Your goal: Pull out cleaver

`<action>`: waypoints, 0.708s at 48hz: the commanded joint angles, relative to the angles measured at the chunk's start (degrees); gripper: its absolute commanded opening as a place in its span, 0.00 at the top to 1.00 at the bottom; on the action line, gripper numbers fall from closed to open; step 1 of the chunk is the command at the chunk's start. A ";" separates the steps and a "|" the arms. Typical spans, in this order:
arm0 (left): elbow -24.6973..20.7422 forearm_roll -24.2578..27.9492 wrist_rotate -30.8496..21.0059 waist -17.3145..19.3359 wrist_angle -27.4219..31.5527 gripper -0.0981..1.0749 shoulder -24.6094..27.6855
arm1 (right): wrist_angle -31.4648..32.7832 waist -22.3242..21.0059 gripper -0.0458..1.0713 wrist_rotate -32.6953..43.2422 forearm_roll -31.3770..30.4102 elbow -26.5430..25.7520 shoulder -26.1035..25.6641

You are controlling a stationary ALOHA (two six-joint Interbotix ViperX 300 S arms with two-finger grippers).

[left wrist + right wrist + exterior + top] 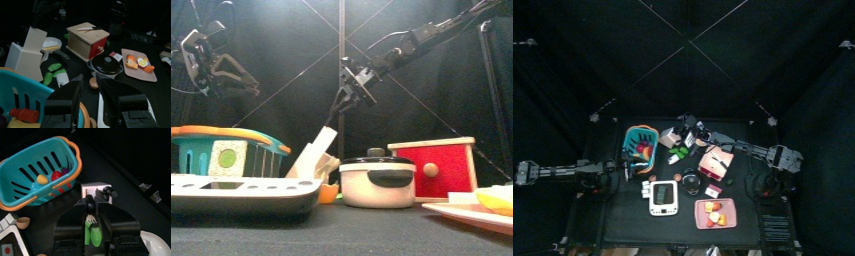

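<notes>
**Counter stock: one knife block, handles in place**

We are counting one white knife block (27,52), one teal basket (13,203), one lidded pot (374,182), one red box (438,170) and one plate (150,75) on the counter (372,235). The pot and box are crowding beside the block. Dark handles (107,191) are sticking from the block's top; we cannot tell which is the cleaver's. The right tool (89,204) is hovering above them, its opening impossible to tell. The left tool (90,97) is gaping, empty, over the basket.
</notes>
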 commanded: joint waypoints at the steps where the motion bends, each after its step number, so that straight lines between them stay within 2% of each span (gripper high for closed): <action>1: -0.88 0.00 0.18 0.09 -0.18 0.32 0.00 | -0.62 0.53 0.51 0.00 -0.09 -0.35 -3.60; 10: -0.88 -0.09 0.18 0.09 -0.18 0.32 0.09 | -0.62 1.58 0.51 -0.09 -0.53 0.70 -6.15; 24: -0.88 -0.09 0.09 0.09 -0.18 0.32 0.00 | -0.62 2.99 0.51 0.09 -2.37 5.19 -11.87; 34: -0.88 -0.09 0.09 0.18 -0.26 0.32 0.09 | -5.10 3.78 0.51 0.00 -2.37 10.46 -16.00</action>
